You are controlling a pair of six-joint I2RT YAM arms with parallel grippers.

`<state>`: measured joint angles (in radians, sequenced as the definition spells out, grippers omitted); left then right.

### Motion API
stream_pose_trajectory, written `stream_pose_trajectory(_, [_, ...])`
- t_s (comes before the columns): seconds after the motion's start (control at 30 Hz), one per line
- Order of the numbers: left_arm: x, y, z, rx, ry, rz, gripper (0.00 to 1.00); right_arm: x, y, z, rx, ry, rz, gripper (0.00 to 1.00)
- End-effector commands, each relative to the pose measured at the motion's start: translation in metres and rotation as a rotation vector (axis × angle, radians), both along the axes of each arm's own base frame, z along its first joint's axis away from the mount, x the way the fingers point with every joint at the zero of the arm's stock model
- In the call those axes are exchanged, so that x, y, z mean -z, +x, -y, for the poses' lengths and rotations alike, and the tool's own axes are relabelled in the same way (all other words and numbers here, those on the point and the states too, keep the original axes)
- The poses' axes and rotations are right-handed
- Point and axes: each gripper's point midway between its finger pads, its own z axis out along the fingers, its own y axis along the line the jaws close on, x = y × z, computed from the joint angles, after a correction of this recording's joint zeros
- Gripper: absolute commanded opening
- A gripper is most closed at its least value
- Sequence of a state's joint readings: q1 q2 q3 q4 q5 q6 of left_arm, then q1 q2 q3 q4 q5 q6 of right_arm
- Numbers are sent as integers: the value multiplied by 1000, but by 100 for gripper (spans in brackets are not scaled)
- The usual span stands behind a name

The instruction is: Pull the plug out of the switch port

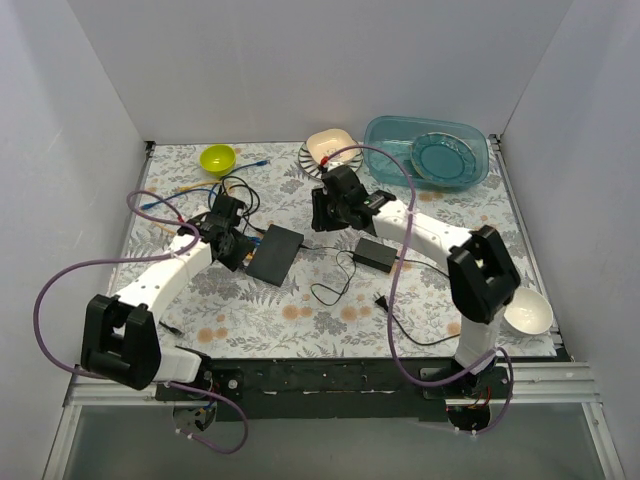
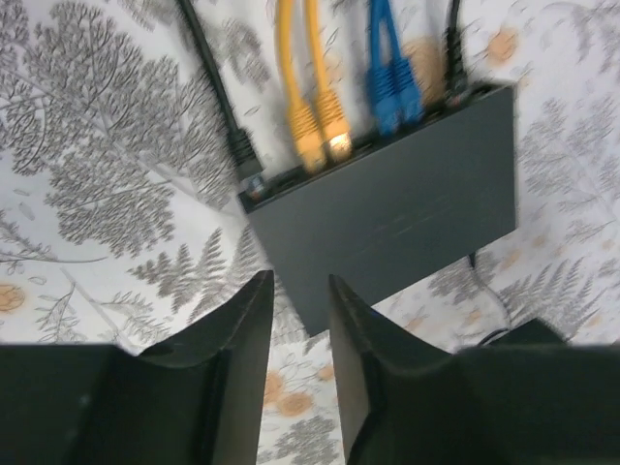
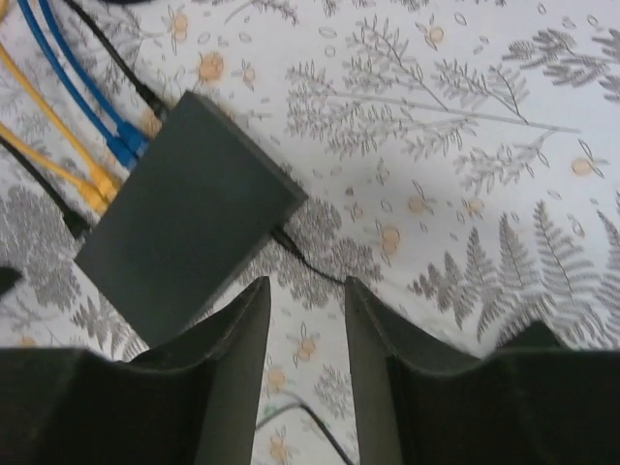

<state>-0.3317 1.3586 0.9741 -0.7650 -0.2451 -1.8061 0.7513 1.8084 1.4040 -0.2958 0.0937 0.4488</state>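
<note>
At the middle of the bench (image 1: 285, 325) the switch (image 1: 275, 254) lies flat, and by my reading nothing of the job is done yet. Every network plug I can see at the switch sits in its port along one long edge. There are two yellow plugs (image 2: 320, 126), two blue plugs (image 2: 392, 97), a black plug (image 2: 244, 153) at one end of the row, and another black lead (image 2: 453, 68) at the other end. The task does not say which one comes out, so choosing, gripping and pulling all remain. My left jaws stand a little apart with nothing between them. Their fingers (image 2: 237, 339) frame the corner of the switch on the side away from the ports, and I cannot tell whether they touch it. My right jaws are also apart and empty. They hang over the cloth just beside the switch's back edge, where a thin power cord (image 3: 300, 254) leaves it toward the power adapter (image 1: 375, 253). What stands in my way is the crowding, since the plugs sit shoulder to shoulder and closing on one will likely brush its neighbour. I cannot see any latch tabs from here. The switch looks light enough to slide with the pull unless the other arm holds it down. Farther off, well clear of the work, are a green bowl (image 1: 217, 158), a white bowl (image 1: 330, 143) on a striped plate, a teal tub (image 1: 400, 135) with a teal plate (image 1: 445, 160) in it, and a second white bowl (image 1: 527, 312) by my right arm.
</note>
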Motion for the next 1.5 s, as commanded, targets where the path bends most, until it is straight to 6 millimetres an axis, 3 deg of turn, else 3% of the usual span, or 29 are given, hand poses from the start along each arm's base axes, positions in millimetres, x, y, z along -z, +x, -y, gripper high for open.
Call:
stream_pose_trajectory(0.0, [-5,-26,14,25,-126,27,24,-10,31,-26,7,101,-32,43])
stream_pose_trajectory(0.07, [4,-39,15,39,-144,9,10,5,37,-36,1,132,-80,40])
stream_pose_trajectory(0.2, [19,-61,17,81,-150,-40,0,16,52,-55,-9,193,-132,38])
stream_pose_trajectory(0.3, [32,-75,15,89,-154,-73,0,35,64,-69,-10,210,-175,35])
stream_pose_trajectory(0.33, [35,-79,15,95,-155,-79,0,30,69,-75,-13,227,-162,35])
stream_pose_trajectory(0.47, [59,-97,9,88,-138,-150,0,46,81,-82,4,240,-166,35])
stream_pose_trajectory(0.57, [74,-105,7,87,-124,-199,0,65,80,-85,0,246,-212,35])
stream_pose_trajectory(0.83, [90,-94,11,115,-98,-257,0,96,34,-78,-95,232,-321,33])
stream_pose_trajectory(0.97, [93,-83,13,152,-76,-261,0,103,1,-61,-117,211,-363,33])
stream_pose_trajectory(1.0, [96,-82,12,156,-66,-270,0,93,-4,-59,-123,220,-351,33])
stream_pose_trajectory(1.03, [96,-80,12,168,-58,-271,0,107,-19,-49,-117,198,-383,33])
stream_pose_trajectory(1.1, [93,-71,12,177,-41,-257,0,99,-31,-41,-118,207,-376,33])
stream_pose_trajectory(1.13, [95,-70,11,187,-30,-263,1,107,-40,-34,-119,201,-389,33])
stream_pose_trajectory(1.47, [99,-47,11,257,29,-238,3,108,-73,-19,-167,176,-422,33])
